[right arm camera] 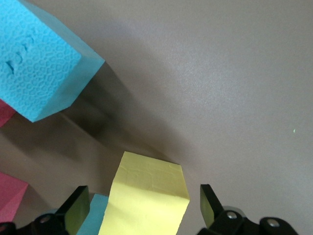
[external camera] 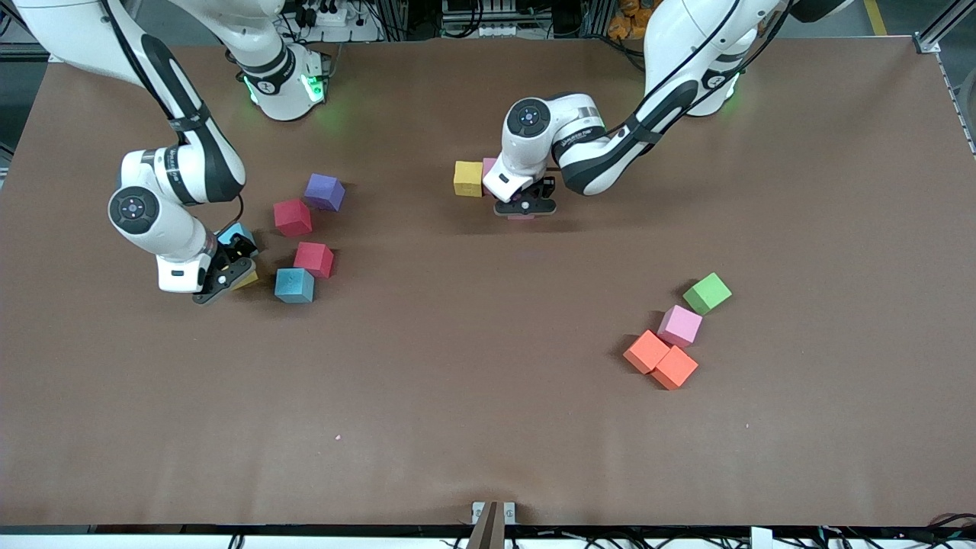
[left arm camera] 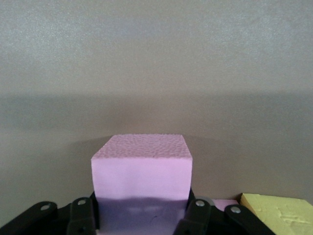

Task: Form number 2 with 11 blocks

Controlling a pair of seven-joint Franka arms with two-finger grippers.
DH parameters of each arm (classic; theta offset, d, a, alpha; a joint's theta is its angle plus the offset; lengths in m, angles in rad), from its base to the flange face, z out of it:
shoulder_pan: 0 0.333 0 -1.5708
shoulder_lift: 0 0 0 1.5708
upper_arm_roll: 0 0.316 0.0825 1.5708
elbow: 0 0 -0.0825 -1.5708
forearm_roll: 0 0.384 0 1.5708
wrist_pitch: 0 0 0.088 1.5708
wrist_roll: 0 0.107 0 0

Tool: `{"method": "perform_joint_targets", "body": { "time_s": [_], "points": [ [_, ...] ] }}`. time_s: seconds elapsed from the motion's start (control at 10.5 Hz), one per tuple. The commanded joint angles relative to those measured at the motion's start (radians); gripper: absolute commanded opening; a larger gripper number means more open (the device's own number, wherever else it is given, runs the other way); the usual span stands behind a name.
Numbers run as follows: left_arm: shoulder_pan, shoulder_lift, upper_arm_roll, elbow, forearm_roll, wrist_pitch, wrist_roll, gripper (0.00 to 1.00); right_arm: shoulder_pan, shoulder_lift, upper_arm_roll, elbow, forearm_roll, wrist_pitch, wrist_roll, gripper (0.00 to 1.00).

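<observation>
Two orange blocks (external camera: 660, 359) amid open table (external camera: 488, 427)

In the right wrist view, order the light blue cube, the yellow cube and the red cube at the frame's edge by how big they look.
1. Light blue cube: largest in the picture.
2. Yellow cube: a little smaller, between the open right gripper fingers, partly cut off.
3. Red cube: only a corner shows.

All look like equal cubes; differences come from nearness and cropping.

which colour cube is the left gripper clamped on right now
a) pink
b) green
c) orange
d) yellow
a: the left wrist view shows the left gripper shut on a pink cube, its fingers against the cube's sides, with a yellow cube resting just beside it.
</observation>
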Motion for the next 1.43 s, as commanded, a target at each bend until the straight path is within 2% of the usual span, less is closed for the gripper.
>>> {"method": "perform_joint_targets", "body": {
  "time_s": [0.0, 0.48, 0.86, 0.96, 1.05, 1.15, 1.24, 1.34],
  "points": [
    [-0.002, 0.005, -0.002, -0.012, 0.035, 0.014, -0.029, 0.44, -0.038, -0.008, 0.011, -0.018, -0.010, 0.006, -0.012, 1.00],
    [0.010, -0.001, -0.002, -0.031, 0.035, 0.013, -0.046, 0.44, -0.074, 0.032, 0.013, -0.031, 0.003, 0.038, 0.003, 1.00],
    [0.015, -0.001, -0.002, -0.035, 0.035, 0.008, -0.086, 0.47, -0.075, 0.052, 0.011, -0.029, 0.046, 0.038, 0.005, 1.00],
    [0.015, -0.001, -0.002, -0.035, 0.035, 0.008, -0.087, 0.49, -0.075, 0.052, 0.011, -0.029, 0.046, 0.040, 0.005, 0.94],
    [0.015, -0.001, -0.002, -0.035, 0.035, 0.008, -0.086, 0.50, -0.075, 0.057, 0.011, -0.028, 0.046, 0.043, 0.005, 0.94],
    [0.010, 0.000, -0.002, -0.035, 0.035, 0.008, -0.086, 0.51, -0.075, 0.065, 0.013, -0.028, 0.046, 0.057, 0.005, 0.87],
    [0.007, 0.000, -0.002, -0.037, 0.035, 0.007, -0.086, 0.56, -0.075, 0.063, 0.013, -0.028, 0.046, 0.055, 0.005, 0.74],
    [0.006, -0.001, -0.002, -0.040, 0.035, 0.005, -0.086, 0.58, -0.075, 0.057, 0.013, -0.025, 0.046, 0.048, 0.005, 0.54]
  ]
}}
